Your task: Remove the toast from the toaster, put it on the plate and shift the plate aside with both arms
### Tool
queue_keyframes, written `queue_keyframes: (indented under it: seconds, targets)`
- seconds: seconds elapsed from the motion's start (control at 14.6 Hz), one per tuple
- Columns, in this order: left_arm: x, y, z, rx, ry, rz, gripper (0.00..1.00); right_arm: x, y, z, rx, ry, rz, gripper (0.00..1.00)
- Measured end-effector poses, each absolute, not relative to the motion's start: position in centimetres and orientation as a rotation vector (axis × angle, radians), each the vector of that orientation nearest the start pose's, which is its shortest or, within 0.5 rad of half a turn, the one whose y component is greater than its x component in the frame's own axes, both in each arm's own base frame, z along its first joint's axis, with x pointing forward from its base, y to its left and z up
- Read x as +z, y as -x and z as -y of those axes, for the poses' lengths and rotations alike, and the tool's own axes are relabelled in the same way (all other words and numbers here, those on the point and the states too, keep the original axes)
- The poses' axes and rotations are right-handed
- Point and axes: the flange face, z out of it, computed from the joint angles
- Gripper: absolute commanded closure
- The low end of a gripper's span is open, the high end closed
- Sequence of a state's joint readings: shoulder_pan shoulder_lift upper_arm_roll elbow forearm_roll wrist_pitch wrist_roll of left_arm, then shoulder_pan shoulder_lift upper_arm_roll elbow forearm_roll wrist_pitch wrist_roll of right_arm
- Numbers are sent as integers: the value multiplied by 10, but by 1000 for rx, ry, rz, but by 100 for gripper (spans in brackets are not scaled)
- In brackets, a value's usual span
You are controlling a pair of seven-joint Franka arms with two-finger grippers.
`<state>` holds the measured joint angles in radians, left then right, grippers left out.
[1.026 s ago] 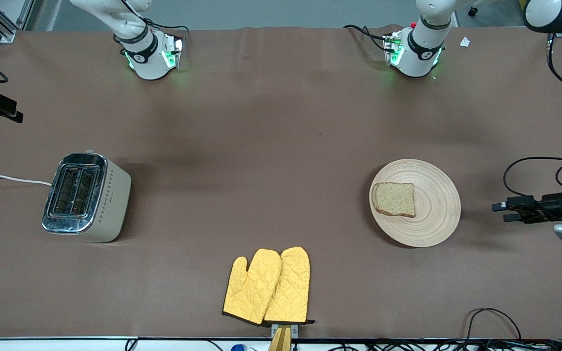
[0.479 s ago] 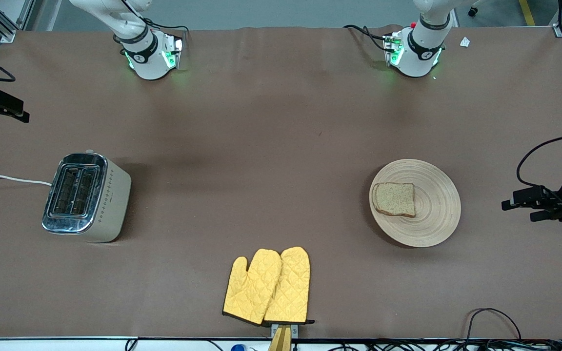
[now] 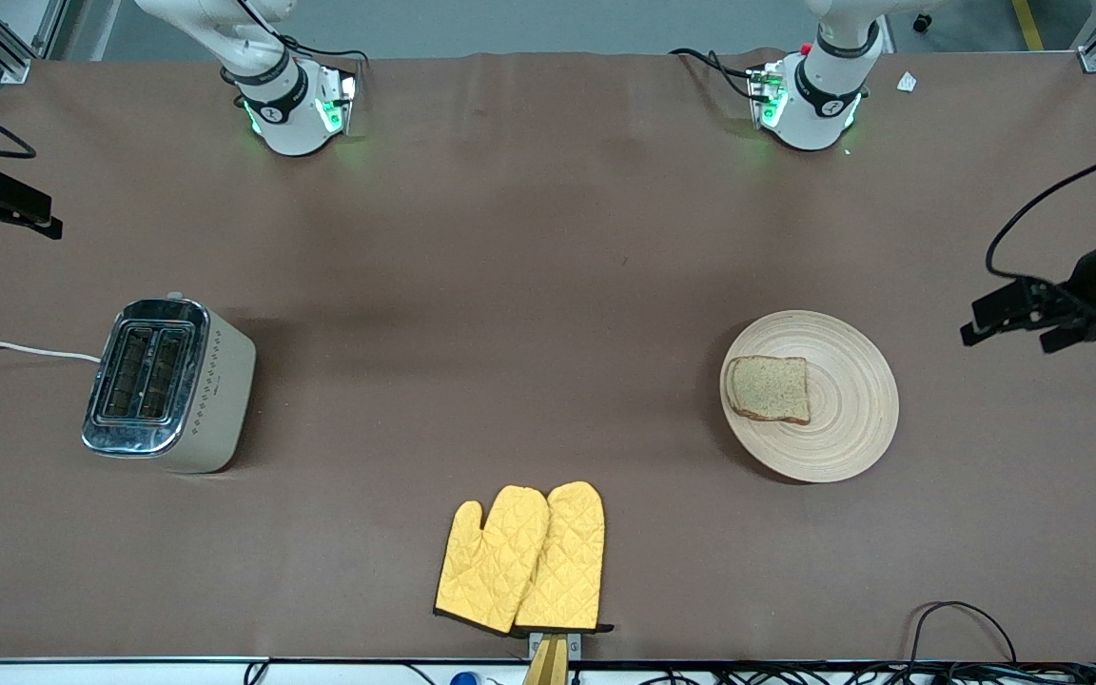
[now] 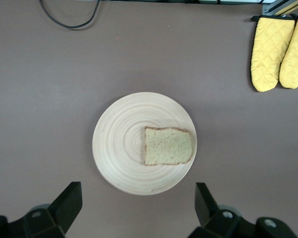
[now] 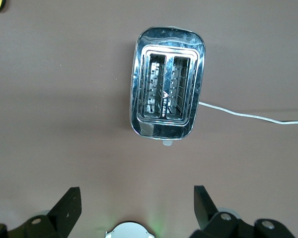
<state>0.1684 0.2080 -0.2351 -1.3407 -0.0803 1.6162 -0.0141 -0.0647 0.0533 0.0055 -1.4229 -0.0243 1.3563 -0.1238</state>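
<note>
Toast (image 3: 770,388) lies flat on the wooden plate (image 3: 843,428), off-centre toward the rim that faces the toaster (image 3: 167,385). Both slots of the toaster show bare wire racks in the right wrist view, so the lifting-out and the placing look finished. The plate sits on the brown desk (image 3: 510,285) toward the left arm's end, well apart from the toaster, which stands at the right arm's end with its white cord (image 3: 15,349) trailing off the edge. Whether the plate has reached its set-aside spot cannot be read from these pictures; judging by both arms standing clear of it, either the shared move is complete or it is the one step left.

Left pincer (image 3: 1014,322) hangs over the desk's edge at the left arm's end, near the plate but apart from it. Its fingers (image 4: 69,201) are spread to their widest, with nothing between them and nothing touched; its wrist view looks straight down on the plate and toast.

Right pincer (image 3: 1,211) hangs over the desk's edge at the right arm's end, up from the toaster and not touching it. Its fingers (image 5: 69,206) are likewise spread wide and empty.

Two yellow quilted oven mitts (image 3: 524,561) lie side by side, nearer the front camera than the plate, untouched.
</note>
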Motion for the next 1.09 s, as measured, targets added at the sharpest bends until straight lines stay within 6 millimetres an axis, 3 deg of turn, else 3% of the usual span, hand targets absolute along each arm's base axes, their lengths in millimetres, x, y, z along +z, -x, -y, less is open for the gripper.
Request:
queue_keyframes:
  seconds: [0.21, 0.48, 0.89, 1.09]
  targets:
    - [640, -602, 28, -98, 3219, -62, 0, 646, -547, 35, 192, 3147, 97, 0]
    - [650, -591, 26, -77, 3201, -107, 0, 646, -547, 34, 192, 3147, 101, 0]
    - [667, -570, 83, -110, 3142, -177, 0, 646, -547, 32, 192, 3147, 105, 0]
    - [669, -562, 71, -108, 3132, -139, 0, 646, -547, 32, 192, 3147, 105, 0]
